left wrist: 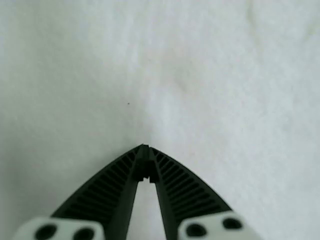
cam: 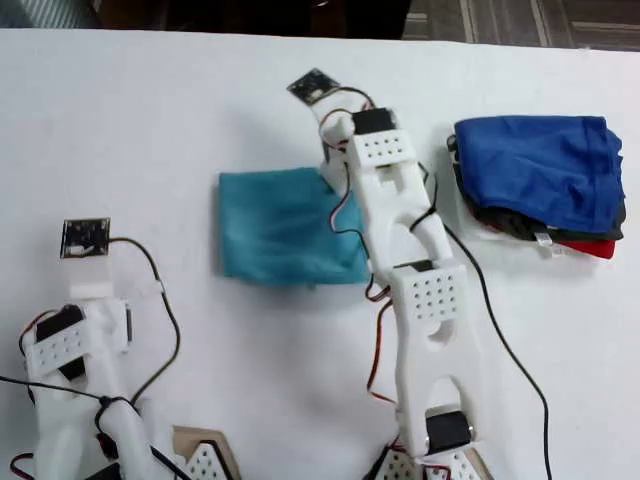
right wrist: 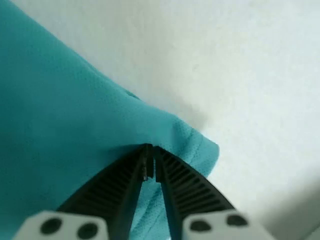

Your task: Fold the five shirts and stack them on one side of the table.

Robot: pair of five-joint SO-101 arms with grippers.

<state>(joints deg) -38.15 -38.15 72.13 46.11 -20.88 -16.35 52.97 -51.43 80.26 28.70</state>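
A folded teal shirt (cam: 280, 225) lies mid-table, and in the right wrist view the teal shirt (right wrist: 60, 115) shows one corner. My right gripper (right wrist: 150, 152) is at that far right corner, shut with the cloth puckered at its tips. The right arm (cam: 400, 200) stretches over the shirt's right edge. On the right side sits a stack with a blue shirt (cam: 540, 170) on top, a black one (cam: 500, 222) and a red one (cam: 590, 247) under it. My left gripper (left wrist: 144, 150) is shut over bare white table, on the left arm (cam: 75, 335) at the near left.
The white table (cam: 150, 130) has free room on its left half and along the far edge. Cables (cam: 500, 330) trail from the right arm across the table between the teal shirt and the stack.
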